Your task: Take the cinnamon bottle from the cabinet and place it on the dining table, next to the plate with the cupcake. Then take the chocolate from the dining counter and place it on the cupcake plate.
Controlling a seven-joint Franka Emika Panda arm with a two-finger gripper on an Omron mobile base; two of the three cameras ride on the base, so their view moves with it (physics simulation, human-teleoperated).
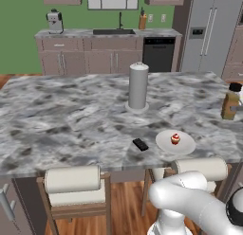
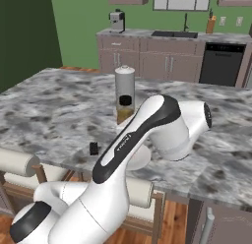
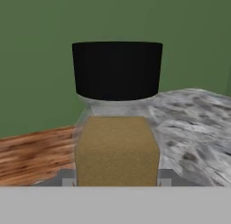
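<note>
A small amber-brown cinnamon bottle with a black cap (image 1: 231,102) is seen upright above the right edge of the large grey-and-white veined marble dining table (image 1: 61,115), held in the gripper (image 3: 116,181). In the hand view the bottle (image 3: 117,114) is framed close, with a grey finger (image 3: 67,179) pressed against each lower side, so the gripper is clamped on it. A small round white plate (image 1: 182,145) is set near the front edge of the tabletop, toward its right end, with a tiny pale cupcake with a red top (image 1: 175,139) on it. A small flat black chocolate bar (image 1: 140,144) lies just left of the plate, apart from it. A tall grey paper-towel cylinder (image 1: 138,86) stands near the middle of the tabletop.
</note>
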